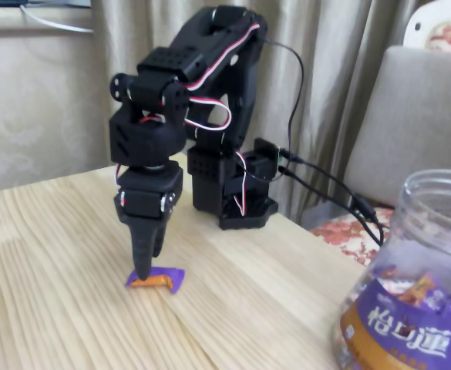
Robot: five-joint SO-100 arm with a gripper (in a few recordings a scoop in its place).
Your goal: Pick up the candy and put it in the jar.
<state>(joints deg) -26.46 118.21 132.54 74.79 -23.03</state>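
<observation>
A small purple-wrapped candy (158, 278) with an orange patch lies flat on the wooden table, left of centre in the fixed view. My black gripper (146, 266) points straight down onto it, its jaws apart, one fingertip in front of the wrapper's left part and the other behind. The fingers have not yet closed on the candy. The large clear jar (414, 297), with a purple and orange label bearing white characters, stands at the lower right, well away from the gripper. Wrapped sweets show through its wall.
The arm's black base (237, 196) sits at the table's far edge, with cables (341, 189) trailing right. A grey chair back (410, 116) stands behind the jar. The light wooden table (48, 293) spreads open to the left and front.
</observation>
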